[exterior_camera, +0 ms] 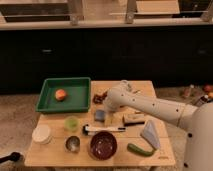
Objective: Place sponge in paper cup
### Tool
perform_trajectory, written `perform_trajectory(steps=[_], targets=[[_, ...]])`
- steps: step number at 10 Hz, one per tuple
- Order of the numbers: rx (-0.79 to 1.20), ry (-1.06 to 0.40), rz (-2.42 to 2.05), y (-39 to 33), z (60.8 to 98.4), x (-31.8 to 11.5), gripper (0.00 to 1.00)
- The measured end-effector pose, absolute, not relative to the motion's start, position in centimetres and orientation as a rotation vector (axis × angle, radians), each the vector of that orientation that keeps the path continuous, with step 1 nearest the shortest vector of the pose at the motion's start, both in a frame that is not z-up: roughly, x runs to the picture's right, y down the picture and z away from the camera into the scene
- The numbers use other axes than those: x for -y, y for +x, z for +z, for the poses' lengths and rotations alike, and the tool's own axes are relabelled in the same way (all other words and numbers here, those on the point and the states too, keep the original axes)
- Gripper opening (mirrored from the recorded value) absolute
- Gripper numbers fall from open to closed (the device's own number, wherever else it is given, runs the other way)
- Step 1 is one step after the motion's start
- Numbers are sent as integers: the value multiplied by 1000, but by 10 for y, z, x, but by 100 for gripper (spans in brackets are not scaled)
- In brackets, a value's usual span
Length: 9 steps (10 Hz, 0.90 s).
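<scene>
The sponge (100, 115), a small blue-grey pad, lies on the wooden table (160, 152) near its middle. My gripper (107, 117) hangs down from the white arm, which reaches in from the right. It is right at the sponge's right edge, and I cannot tell whether it touches. The paper cup (42, 134), squat and white, stands at the table's left front, well to the left of the gripper and apart from the sponge.
A green tray (50, 106) with an orange fruit (61, 94) sits at the back left. A translucent green cup and a metal cup stand between sponge and paper cup, and a dark red bowl in front of the sponge. A white-handled tool (105, 129), a tan brush (134, 118), a grey cloth (150, 134) and a green vegetable (139, 149) lie to the right.
</scene>
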<state>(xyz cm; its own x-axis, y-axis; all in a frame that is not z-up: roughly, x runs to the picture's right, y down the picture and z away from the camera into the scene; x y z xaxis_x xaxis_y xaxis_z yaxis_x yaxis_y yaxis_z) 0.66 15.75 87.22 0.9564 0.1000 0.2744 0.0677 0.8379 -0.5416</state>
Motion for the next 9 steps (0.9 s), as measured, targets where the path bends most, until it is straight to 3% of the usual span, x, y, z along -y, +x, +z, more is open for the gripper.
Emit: perform_trajectory(steps=[5,9], targets=[[283,-599,44,10,889,-163,77],[275,-599,49,12,892,-166,40]])
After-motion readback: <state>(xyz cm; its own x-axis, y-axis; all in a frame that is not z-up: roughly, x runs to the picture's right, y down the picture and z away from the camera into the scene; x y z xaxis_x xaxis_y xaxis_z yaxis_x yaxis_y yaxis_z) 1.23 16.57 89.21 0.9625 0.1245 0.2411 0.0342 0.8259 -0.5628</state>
